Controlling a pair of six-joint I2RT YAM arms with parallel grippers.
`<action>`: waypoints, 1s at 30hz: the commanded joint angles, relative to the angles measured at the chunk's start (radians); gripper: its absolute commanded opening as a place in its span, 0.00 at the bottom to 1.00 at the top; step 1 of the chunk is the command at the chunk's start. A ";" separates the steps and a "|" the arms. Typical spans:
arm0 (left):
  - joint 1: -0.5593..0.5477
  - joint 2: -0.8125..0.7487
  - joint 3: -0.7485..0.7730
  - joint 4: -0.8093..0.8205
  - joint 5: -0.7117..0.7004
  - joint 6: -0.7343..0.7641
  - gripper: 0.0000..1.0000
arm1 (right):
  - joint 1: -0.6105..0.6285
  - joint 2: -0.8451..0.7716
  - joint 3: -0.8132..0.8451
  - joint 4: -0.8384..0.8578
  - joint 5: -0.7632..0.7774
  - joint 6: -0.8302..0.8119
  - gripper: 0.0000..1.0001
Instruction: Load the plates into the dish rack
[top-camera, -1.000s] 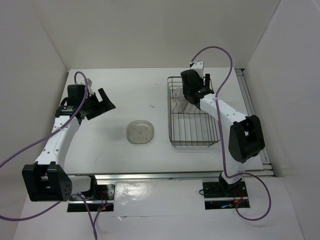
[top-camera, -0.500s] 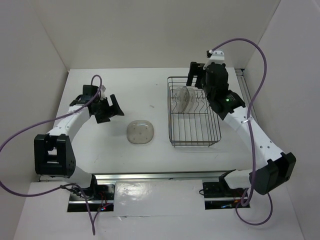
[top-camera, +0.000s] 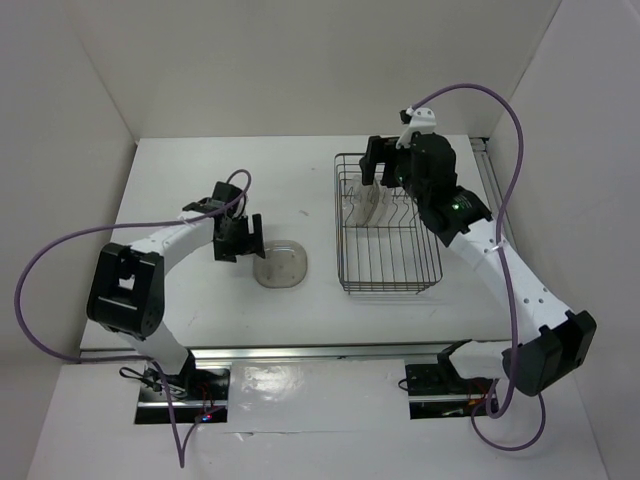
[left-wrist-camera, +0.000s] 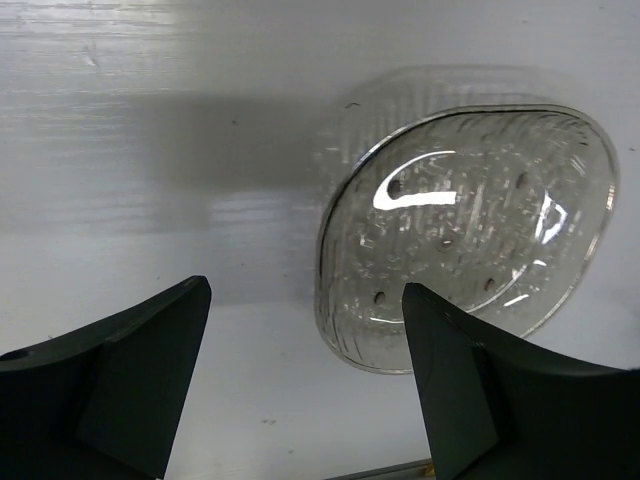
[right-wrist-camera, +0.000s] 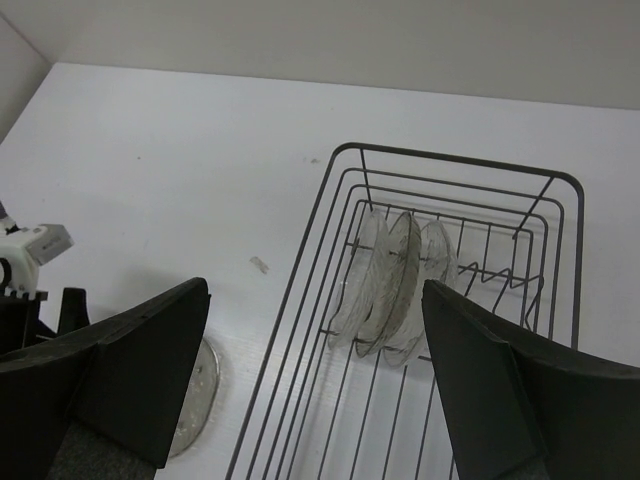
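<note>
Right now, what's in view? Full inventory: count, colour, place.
Plate on table: one, clear with small dots, lying flat left of the rack.
Plates in rack: three, translucent, tints hard to tell, standing on edge between the tines at the far end.
Dish rack: one, dark wire, right half of the table.
Small scrap: one, pale, on the table left of the rack.
Table: one, white.
Walls: white, on three sides.
Left arm: one, white and black.
Right arm: one, white and black.
Left pincer: black, open, empty, low beside the flat plate.
Right pincer: black, open, empty, above the rack.
</note>
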 joint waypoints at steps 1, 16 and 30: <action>0.002 0.034 0.015 -0.021 -0.084 -0.020 0.91 | 0.008 -0.056 -0.002 -0.004 -0.040 -0.001 0.94; -0.083 0.129 0.066 -0.076 -0.195 -0.048 0.52 | 0.008 -0.053 -0.002 0.026 -0.059 -0.001 0.94; -0.102 0.180 0.136 -0.171 -0.349 -0.077 0.00 | 0.008 -0.062 -0.011 0.026 -0.060 -0.001 0.94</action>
